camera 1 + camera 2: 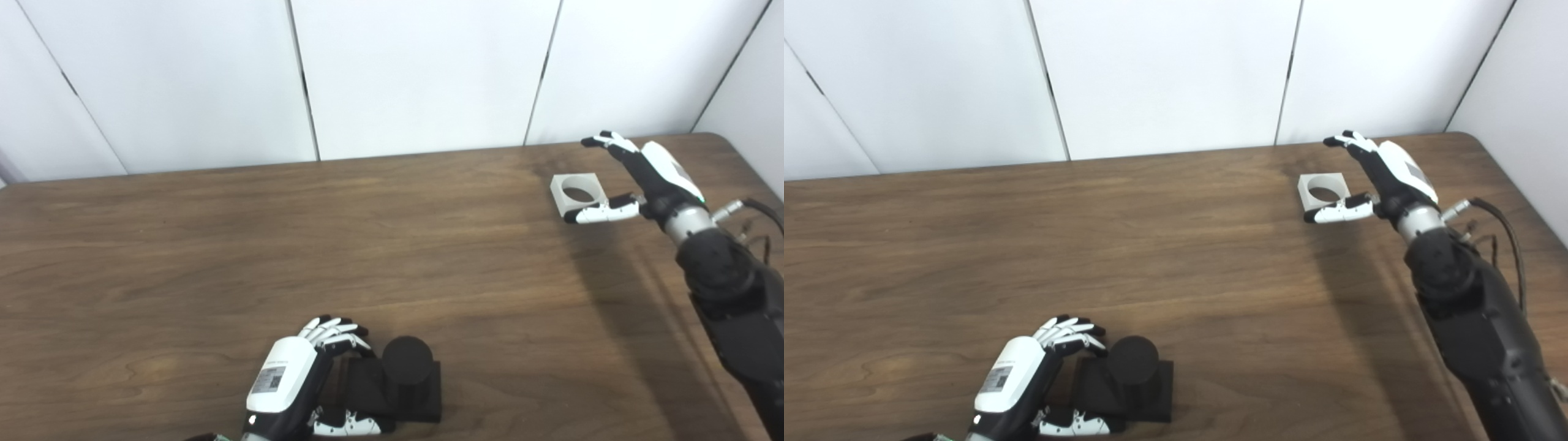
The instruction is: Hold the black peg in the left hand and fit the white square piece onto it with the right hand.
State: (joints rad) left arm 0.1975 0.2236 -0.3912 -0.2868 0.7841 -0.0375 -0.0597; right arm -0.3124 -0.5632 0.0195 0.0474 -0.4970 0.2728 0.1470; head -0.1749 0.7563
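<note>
The black peg (407,361), a round post on a square black base, stands near the table's front edge. My left hand (297,383) sits just left of it, fingers curled behind the base and thumb along its front, holding it between them. The white square piece (577,193), with a round hole, lies flat at the far right of the table. My right hand (637,177) hovers open beside it, thumb in front of its near edge and fingers spread above its right side.
The brown wooden table (306,245) runs to white wall panels at the back. Its right edge and rounded far corner (729,138) lie close to my right arm. A cable (1500,214) hangs off the right wrist.
</note>
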